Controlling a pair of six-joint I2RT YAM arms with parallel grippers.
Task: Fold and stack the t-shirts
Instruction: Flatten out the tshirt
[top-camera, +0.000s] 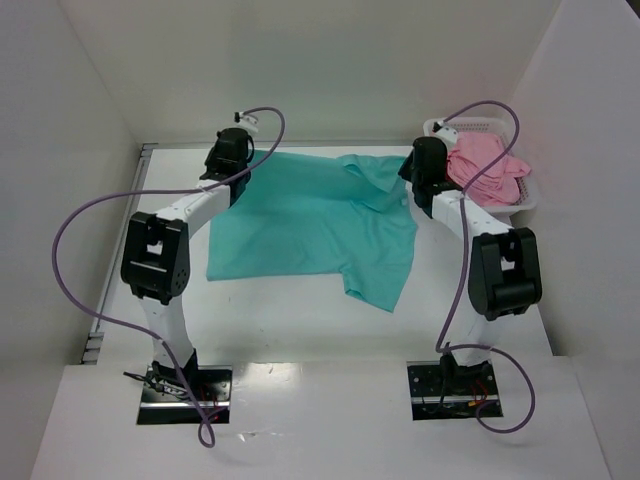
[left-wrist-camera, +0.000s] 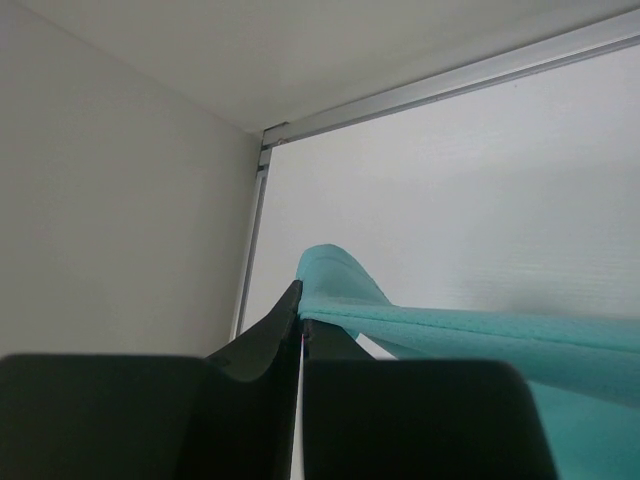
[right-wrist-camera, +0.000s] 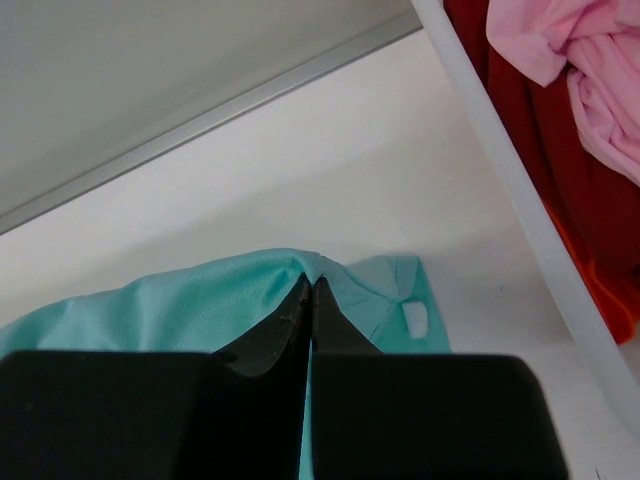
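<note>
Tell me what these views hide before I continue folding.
1. Top view: fingertips of the left gripper, hidden under its own wrist.
2. Top view: the dark red t-shirt, buried under the pink t-shirt in the basket.
3. Wrist views: most of the teal t-shirt, cut off by gripper bodies and frame edges.

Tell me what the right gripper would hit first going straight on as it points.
Past the teal t-shirt pinched in its fingers, the right gripper looks headed over bare table to the back rail; depth unclear. The basket sits off-line, right.
</note>
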